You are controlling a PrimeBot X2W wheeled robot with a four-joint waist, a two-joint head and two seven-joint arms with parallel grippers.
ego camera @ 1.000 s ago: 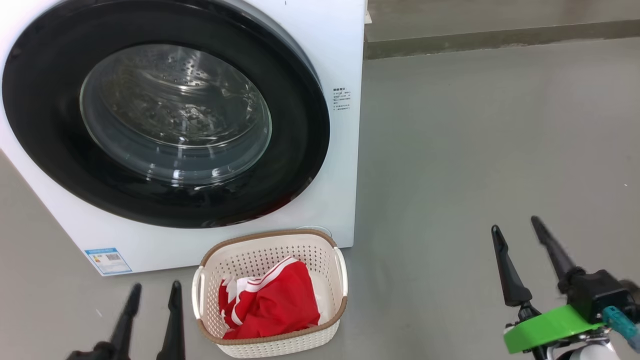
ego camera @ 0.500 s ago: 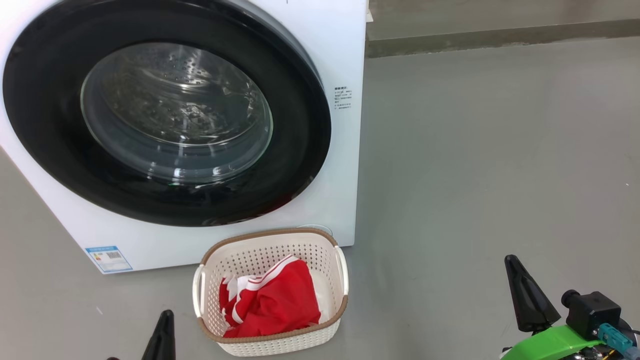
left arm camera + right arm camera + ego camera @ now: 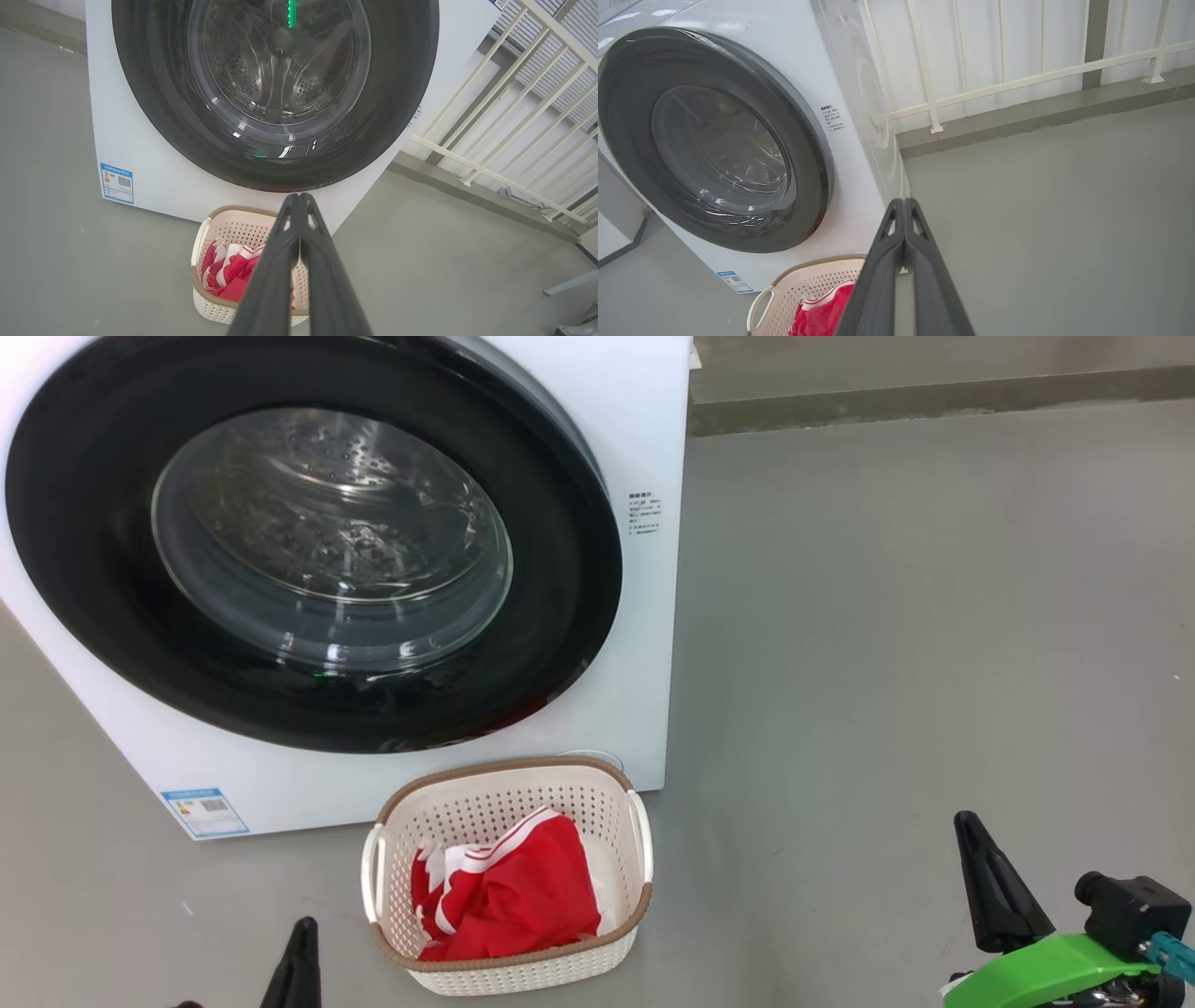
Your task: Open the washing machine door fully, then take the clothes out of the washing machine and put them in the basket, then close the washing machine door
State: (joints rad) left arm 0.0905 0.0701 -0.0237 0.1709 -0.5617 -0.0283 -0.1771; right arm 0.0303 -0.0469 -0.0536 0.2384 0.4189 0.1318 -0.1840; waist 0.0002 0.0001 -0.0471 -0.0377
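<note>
The white washing machine (image 3: 644,420) stands at the left, and its round black-ringed door (image 3: 313,537) lies flush against its front. Through the door's glass I see the bare steel drum. Red clothes (image 3: 513,896) with white trim lie in the cream basket (image 3: 509,784) on the floor just before the machine. My left gripper (image 3: 299,200) is shut and empty, low at the basket's left (image 3: 301,933). At the lower right, well away from the basket, my right gripper (image 3: 903,205) is shut with nothing in it (image 3: 971,831).
Grey floor (image 3: 887,616) stretches to the right of the machine. A low kerb (image 3: 934,401) runs along the back, with a white railing (image 3: 1017,79) above it. A blue label (image 3: 203,810) sits low on the machine's front.
Both grippers have shut and drawn back toward the bottom of the head view. The head camera has shifted slightly; machine, basket and clothes stay put.
</note>
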